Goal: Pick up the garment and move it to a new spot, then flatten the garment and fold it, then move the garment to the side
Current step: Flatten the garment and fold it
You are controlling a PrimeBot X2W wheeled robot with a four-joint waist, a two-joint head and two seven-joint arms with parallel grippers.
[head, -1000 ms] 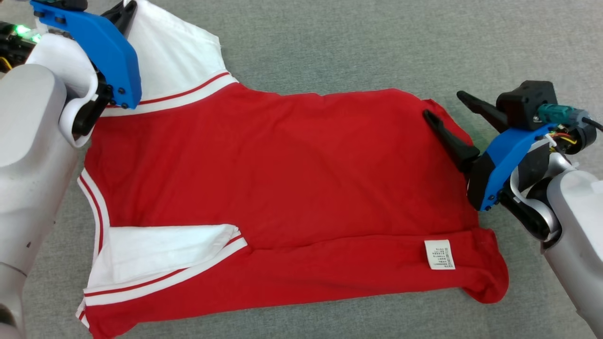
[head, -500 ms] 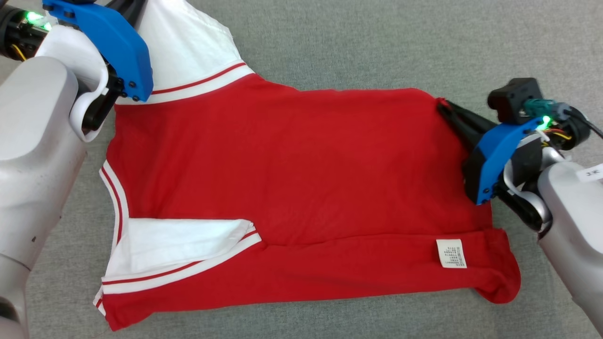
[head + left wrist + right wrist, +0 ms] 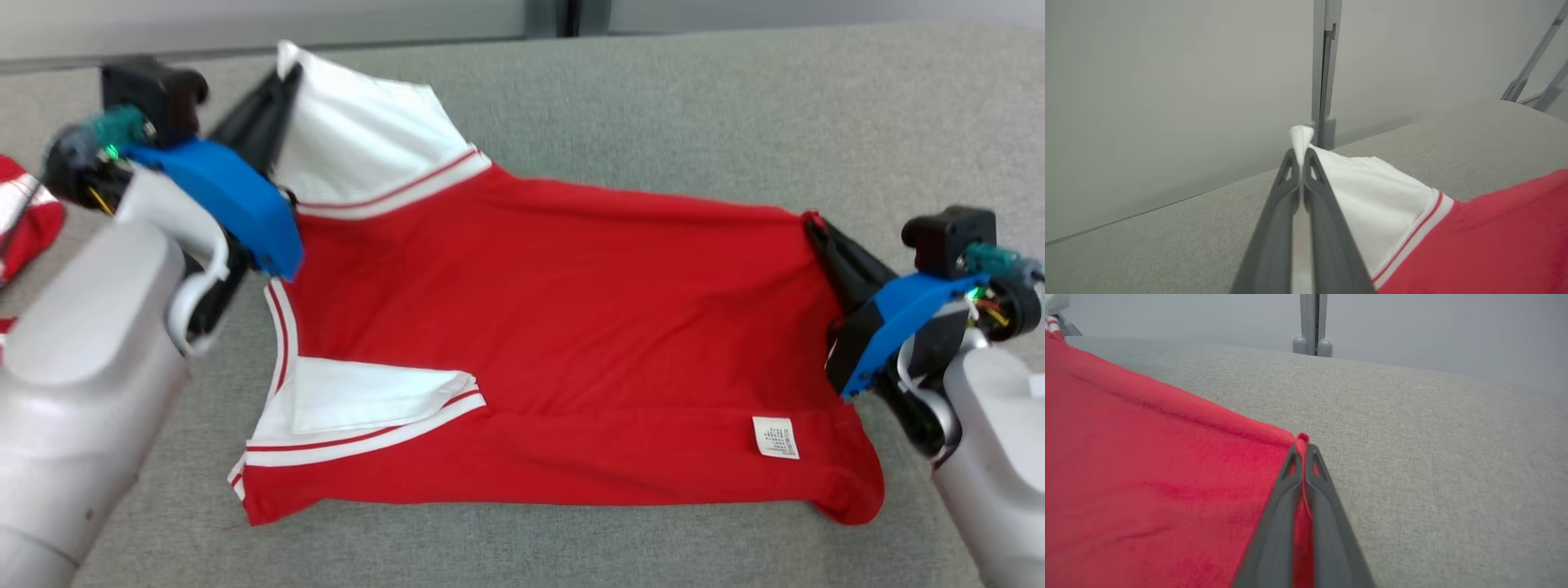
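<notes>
The garment point(image 3: 555, 327) is a red shirt with white, red-striped sleeves, spread across the grey table. Its far edge is lifted and stretched between my two grippers, while the near edge lies on the table. My left gripper point(image 3: 286, 73) is shut on the tip of the far white sleeve point(image 3: 1372, 196), whose cloth pokes out past the fingertips point(image 3: 1310, 163). My right gripper point(image 3: 812, 224) is shut on the far red hem corner point(image 3: 1301, 437). A white care label point(image 3: 774, 437) shows near the front right. The second white sleeve point(image 3: 367, 400) lies folded at the front left.
Another red and white cloth point(image 3: 24, 220) lies at the table's left edge. The grey table point(image 3: 653, 106) ends at a pale wall with a vertical grey post point(image 3: 1325, 73) behind it. Bare table surface extends beyond the garment and to its right point(image 3: 1433, 457).
My right gripper closed on the red hem corner, having stood open around it a second ago. Both grippers have raised the garment's far edge. The head camera has tilted up, bringing the wall into view.
</notes>
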